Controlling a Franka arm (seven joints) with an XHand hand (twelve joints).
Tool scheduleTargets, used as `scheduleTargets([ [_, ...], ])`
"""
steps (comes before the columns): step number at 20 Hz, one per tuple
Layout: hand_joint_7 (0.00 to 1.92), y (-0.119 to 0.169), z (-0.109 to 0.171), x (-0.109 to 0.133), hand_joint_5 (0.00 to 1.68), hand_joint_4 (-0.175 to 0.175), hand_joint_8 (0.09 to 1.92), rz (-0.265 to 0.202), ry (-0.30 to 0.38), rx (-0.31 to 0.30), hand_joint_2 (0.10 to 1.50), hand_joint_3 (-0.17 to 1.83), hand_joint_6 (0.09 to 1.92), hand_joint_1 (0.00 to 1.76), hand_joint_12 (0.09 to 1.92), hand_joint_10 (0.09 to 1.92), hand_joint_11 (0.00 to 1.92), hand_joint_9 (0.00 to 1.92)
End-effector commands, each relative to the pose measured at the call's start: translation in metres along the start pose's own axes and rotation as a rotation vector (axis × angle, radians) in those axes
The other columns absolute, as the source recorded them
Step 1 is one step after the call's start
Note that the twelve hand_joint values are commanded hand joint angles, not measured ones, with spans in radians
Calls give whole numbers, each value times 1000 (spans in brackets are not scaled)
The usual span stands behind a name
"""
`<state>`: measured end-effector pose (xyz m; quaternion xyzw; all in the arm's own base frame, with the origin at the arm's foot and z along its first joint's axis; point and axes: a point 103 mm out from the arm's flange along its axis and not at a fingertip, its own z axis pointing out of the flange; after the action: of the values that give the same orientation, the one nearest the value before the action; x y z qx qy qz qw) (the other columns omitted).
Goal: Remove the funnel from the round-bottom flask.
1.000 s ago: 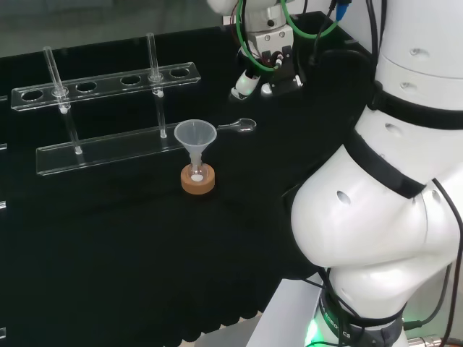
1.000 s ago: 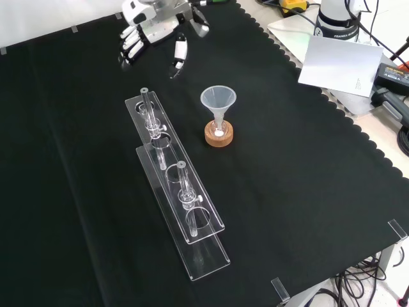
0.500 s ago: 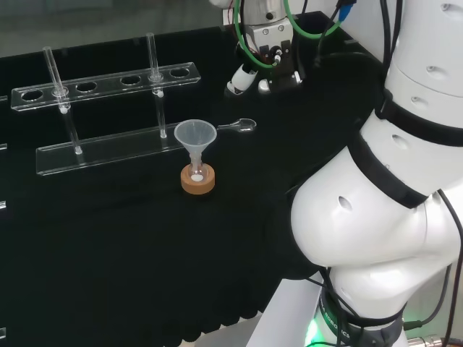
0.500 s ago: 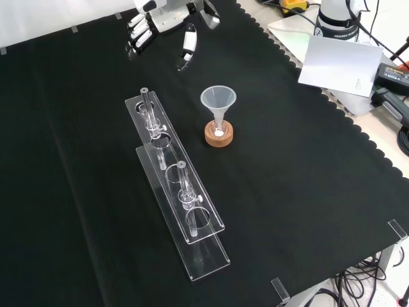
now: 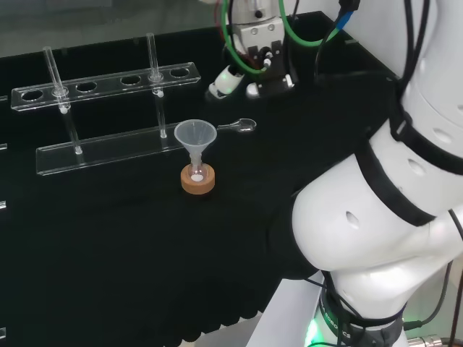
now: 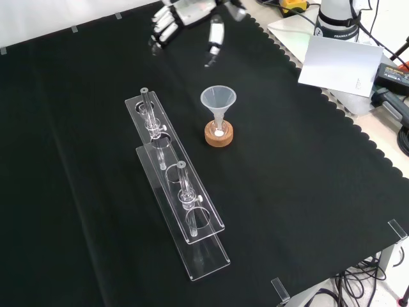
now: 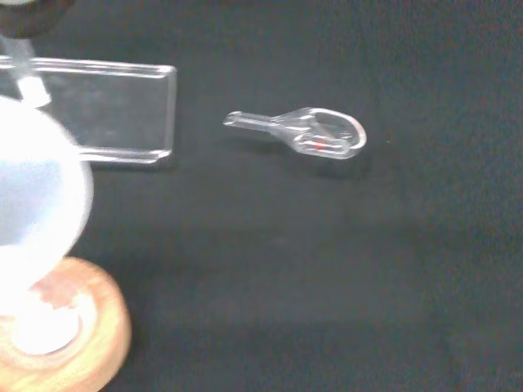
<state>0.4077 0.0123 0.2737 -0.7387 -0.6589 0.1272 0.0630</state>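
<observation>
Black cloth covers the bench [image 6: 307, 192]. The funnel [image 6: 218, 101] sits in the flask [image 6: 219, 132] on its cork ring [image 6: 219, 137]. The hand [image 6: 192, 13], blurred and cut off, hangs above, fingers relaxed, empty.

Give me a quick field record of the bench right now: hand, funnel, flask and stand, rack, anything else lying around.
hand: open, fingers relaxed, holding nothing, above the cloth, apart from the funnel
funnel: upright, stem down in the round-bottom flask
round-bottom flask: small, clear, seated in the cork ring, something white at its bottom
cork ring: flat on the cloth
test tube rack: clear, two tiers, holding two test tubes
small clear scoop: lying on the cloth beside the rack's end
task state: funnel not yet removed
</observation>
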Motion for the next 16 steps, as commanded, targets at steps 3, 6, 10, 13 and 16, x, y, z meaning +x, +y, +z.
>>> scheduleTargets([
  [3, 109, -66, 4, 50, 292, -6, 636, -58, -22, 63, 649, 337, 87, 579, 1470, 703, 254, 330],
  [6, 75, -72, 6, 58, 278, -6, 626, -74, -19, 73, 647, 331, 87, 586, 1470, 700, 260, 313],
  [10, 41, -76, 13, 64, 232, -7, 630, -88, -9, 93, 649, 315, 87, 593, 1473, 711, 272, 289],
  [13, 6, -75, 17, 67, 170, -2, 628, -97, -17, 103, 657, 287, 87, 596, 1476, 741, 286, 252],
  [16, 0, -72, 22, 72, 115, 3, 515, -106, -16, 117, 649, 267, 87, 643, 1477, 752, 293, 209],
])
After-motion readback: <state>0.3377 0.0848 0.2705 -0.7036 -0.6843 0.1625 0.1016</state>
